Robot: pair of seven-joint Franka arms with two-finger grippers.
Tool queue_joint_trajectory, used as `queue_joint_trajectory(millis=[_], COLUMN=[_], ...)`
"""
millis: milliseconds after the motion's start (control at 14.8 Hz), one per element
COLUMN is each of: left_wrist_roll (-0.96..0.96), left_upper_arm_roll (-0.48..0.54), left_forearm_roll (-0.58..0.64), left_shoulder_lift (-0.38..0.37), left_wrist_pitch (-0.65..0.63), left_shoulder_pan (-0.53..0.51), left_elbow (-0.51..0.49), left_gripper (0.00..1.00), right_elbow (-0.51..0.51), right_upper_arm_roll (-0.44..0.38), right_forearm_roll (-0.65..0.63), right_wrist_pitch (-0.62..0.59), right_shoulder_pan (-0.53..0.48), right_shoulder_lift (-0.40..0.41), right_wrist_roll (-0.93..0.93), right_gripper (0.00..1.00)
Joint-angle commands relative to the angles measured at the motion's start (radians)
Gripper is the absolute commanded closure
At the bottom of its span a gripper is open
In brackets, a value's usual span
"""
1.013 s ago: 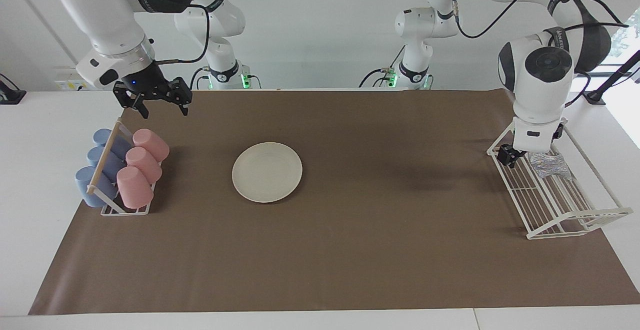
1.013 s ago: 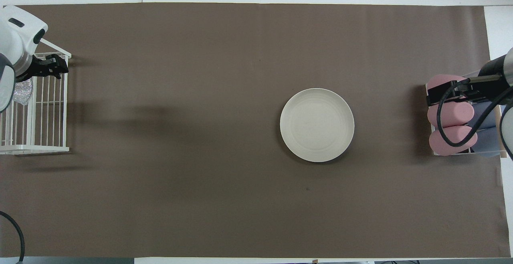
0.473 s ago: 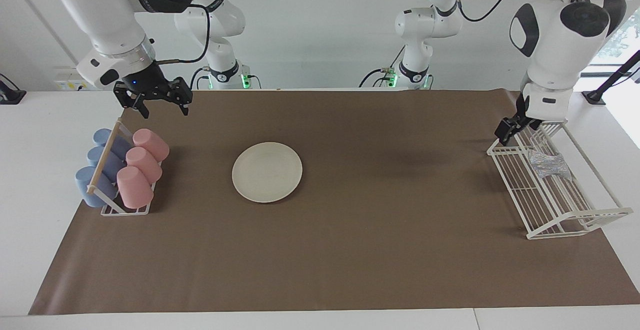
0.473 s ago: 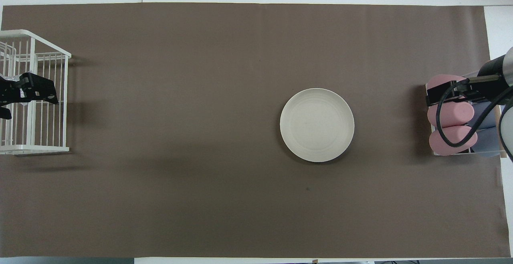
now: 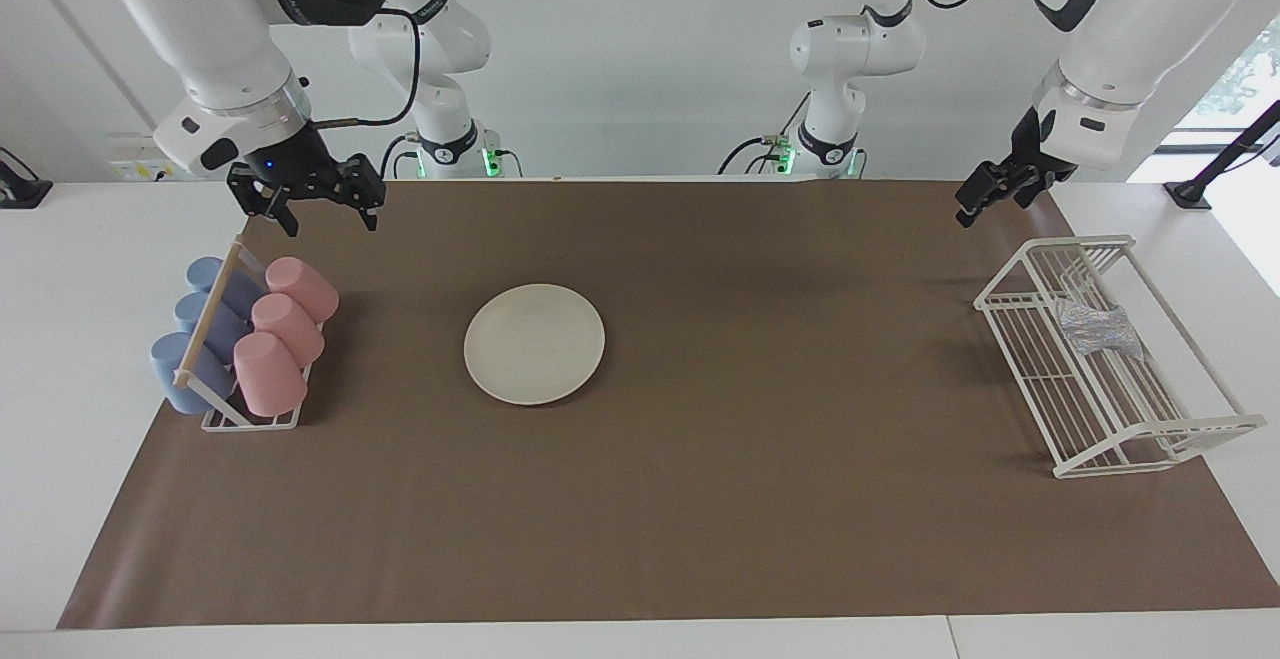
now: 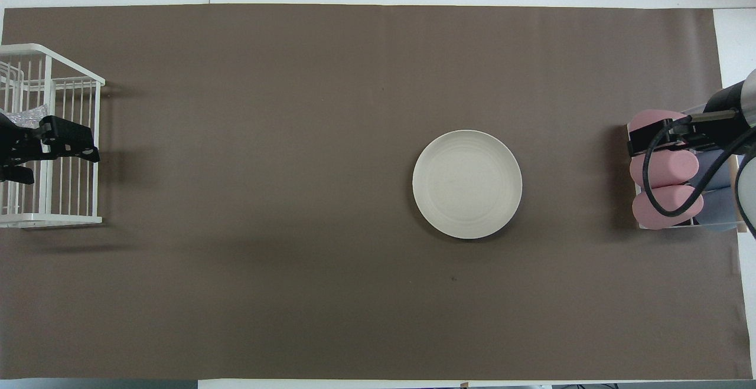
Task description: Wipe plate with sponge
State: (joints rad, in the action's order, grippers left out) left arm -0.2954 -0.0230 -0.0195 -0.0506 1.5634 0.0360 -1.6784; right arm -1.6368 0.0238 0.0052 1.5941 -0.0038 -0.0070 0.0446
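The cream plate (image 5: 534, 343) lies flat on the brown mat, closer to the right arm's end of the table; it also shows in the overhead view (image 6: 467, 184). The silvery sponge (image 5: 1098, 328) lies in the white wire rack (image 5: 1110, 409) at the left arm's end, partly showing in the overhead view (image 6: 26, 118). My left gripper (image 5: 968, 211) hangs in the air, clear of the rack and sponge, holding nothing; in the overhead view (image 6: 65, 144) it covers part of the rack (image 6: 59, 200). My right gripper (image 5: 330, 222) is open and empty, waiting above the cup rack.
A small rack (image 5: 215, 339) with pink cups (image 5: 285, 324) and blue cups (image 5: 195, 334) stands at the right arm's end of the mat. The brown mat (image 5: 760, 459) covers most of the white table.
My left gripper has risen from beside the sponge in the wire rack to well above it, toward the robots. The sponge stayed in the rack. The right arm has not moved.
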Motion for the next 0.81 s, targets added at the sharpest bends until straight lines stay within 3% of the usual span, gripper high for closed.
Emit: queue_joint_trajectory(millis=[0, 270, 743], left_wrist_roll=[0.024, 0.062, 0.173], left_upper_arm_roll=[-0.008, -0.021, -0.008], left_forearm_roll=[0.022, 0.086, 0.001], left_shoulder_lift=[0.001, 0.034, 0.017], left_wrist_pitch=[0.012, -0.072, -0.025], left_shoulder_pan=[0.009, 0.022, 0.009], left_elbow=[0.005, 0.110, 0.058], left_gripper=[0.00, 0.00, 0.00], right_elbow=[-0.002, -0.003, -0.003], right_upper_arm_roll=[0.005, 0.005, 0.004], right_forearm_roll=[-0.024, -0.024, -0.025], right_wrist_pitch=[0.004, 0.004, -0.016], right_shoulder_pan=[0.002, 0.002, 0.001], right_shoulder_lift=[-0.008, -0.008, -0.008], right_wrist_roll=[-0.020, -0.022, -0.023], right_gripper=[0.00, 0.00, 0.00])
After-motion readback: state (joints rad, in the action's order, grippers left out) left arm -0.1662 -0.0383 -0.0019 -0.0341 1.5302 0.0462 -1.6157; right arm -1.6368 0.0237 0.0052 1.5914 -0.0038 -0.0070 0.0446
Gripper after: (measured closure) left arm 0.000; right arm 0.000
